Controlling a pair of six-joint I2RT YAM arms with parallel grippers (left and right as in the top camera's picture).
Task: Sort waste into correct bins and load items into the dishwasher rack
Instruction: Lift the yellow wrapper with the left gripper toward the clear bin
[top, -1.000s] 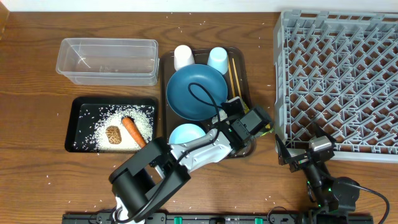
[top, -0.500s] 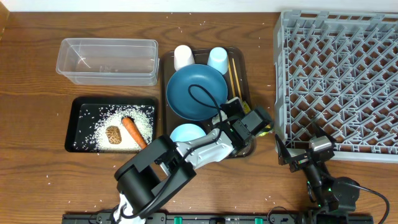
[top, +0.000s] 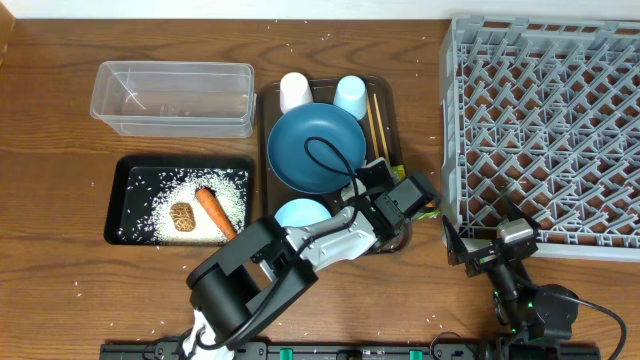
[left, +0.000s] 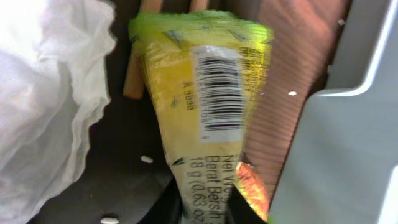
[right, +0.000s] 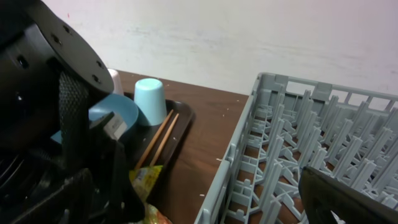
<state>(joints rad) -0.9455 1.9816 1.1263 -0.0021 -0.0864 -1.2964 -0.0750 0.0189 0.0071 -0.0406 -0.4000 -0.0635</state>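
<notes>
Green-yellow with its barcode face up, the snack wrapper (left: 205, 106) sits at the 4 o'clock corner of the brown tray (top: 264, 150). Its wide end overlaps the ends of the chopsticks (left: 134, 74), and a crumpled tissue (left: 43, 93) lies at its 9 o'clock side. The left arm stretches from the table's 6 o'clock edge toward 2 o'clock, low past the pale bowl (top: 300, 215). The left gripper (top: 422, 203) is pinched together on the wrapper's narrow end, close beside the grey rack (top: 540, 120); whether the wrapper is lifted off the tray cannot be told. The right arm sits folded at 5 o'clock, just below the rack's near edge, wrist aimed toward 11 o'clock. The right gripper (top: 478, 228) has its fingers wide apart.
</notes>
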